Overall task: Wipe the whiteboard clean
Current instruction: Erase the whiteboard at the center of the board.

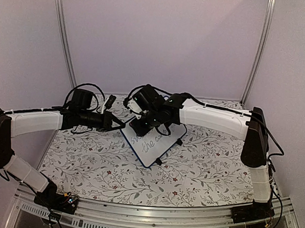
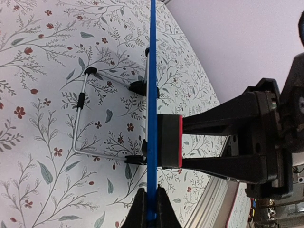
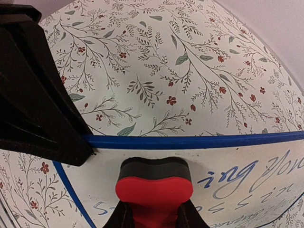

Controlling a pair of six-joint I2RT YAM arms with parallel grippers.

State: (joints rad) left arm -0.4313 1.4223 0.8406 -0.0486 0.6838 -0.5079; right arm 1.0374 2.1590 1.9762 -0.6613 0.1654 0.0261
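The whiteboard stands in the middle of the table, a little toward the back wall, turned so that one corner points to the near edge. The table is covered with a cloth of grey twigs and small red flowers. In the left wrist view the board is seen from its edge as one thin blue line, and behind it a wire stand with black feet rests on the cloth.

The left gripper is clenched on the blue frame at the board's left side, one finger on each face. The right gripper is closed on a red block that has a dark grey layer on its front. This dark layer is pressed flat against the white surface, just below the upper frame and near the left gripper.

The board carries handwriting in blue marker. In the right wrist view I can read "ing" and then something like "You"; the line under it is too slanted to read. From above, the word "the" is readable and the other words are hidden by the arms. No brand or label is readable.
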